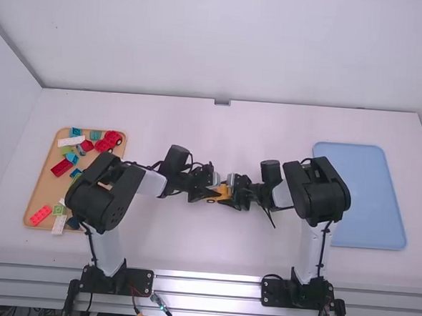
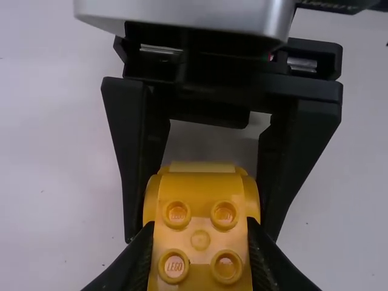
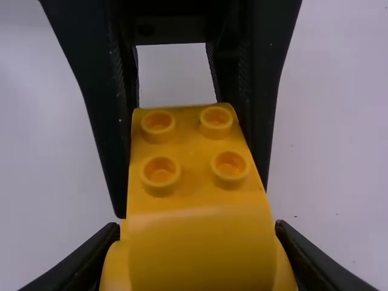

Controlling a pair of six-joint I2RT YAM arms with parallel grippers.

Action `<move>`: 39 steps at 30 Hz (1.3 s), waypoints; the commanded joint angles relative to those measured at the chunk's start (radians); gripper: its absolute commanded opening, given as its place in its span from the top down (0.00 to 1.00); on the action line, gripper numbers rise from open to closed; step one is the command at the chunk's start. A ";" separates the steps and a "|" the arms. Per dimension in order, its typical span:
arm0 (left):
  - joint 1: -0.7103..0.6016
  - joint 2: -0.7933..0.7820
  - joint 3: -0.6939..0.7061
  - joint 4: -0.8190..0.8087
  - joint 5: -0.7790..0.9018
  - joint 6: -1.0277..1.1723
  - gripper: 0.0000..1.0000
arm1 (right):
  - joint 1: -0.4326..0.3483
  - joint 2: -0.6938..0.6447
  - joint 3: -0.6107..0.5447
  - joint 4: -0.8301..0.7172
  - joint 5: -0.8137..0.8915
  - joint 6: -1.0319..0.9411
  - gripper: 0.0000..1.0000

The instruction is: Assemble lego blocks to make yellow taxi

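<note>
Centre, high view: the left gripper (image 1: 214, 192) and right gripper (image 1: 230, 191) clasp opposite ends of a yellow block assembly (image 2: 200, 240). Both pairs of fingers stand its width apart.

robot lab | white table (image 1: 191, 250) | two mounted arms | metal rail (image 1: 207, 282)

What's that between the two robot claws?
A yellow Lego build, as the high view shows; the left gripper holds one end and the right gripper the other.
</note>
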 commanded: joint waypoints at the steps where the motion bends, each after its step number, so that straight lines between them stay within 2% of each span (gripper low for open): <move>1: 0.004 0.081 -0.035 -0.046 -0.145 -0.001 0.77 | 0.003 0.019 0.009 0.000 0.006 0.013 0.49; 16: 0.004 0.049 -0.029 -0.046 -0.144 -0.007 0.70 | -0.005 0.019 0.008 0.000 0.005 0.013 0.49; 20: 0.004 0.047 -0.029 -0.044 -0.144 -0.008 0.61 | -0.004 0.019 0.008 0.000 0.005 0.013 0.49; 31: 0.004 0.023 -0.029 -0.047 -0.145 -0.008 0.62 | -0.003 0.019 0.008 -0.001 0.006 0.013 0.49; 39: 0.005 -0.051 -0.029 -0.060 -0.145 -0.011 0.61 | -0.003 0.019 0.008 -0.001 0.007 0.013 0.49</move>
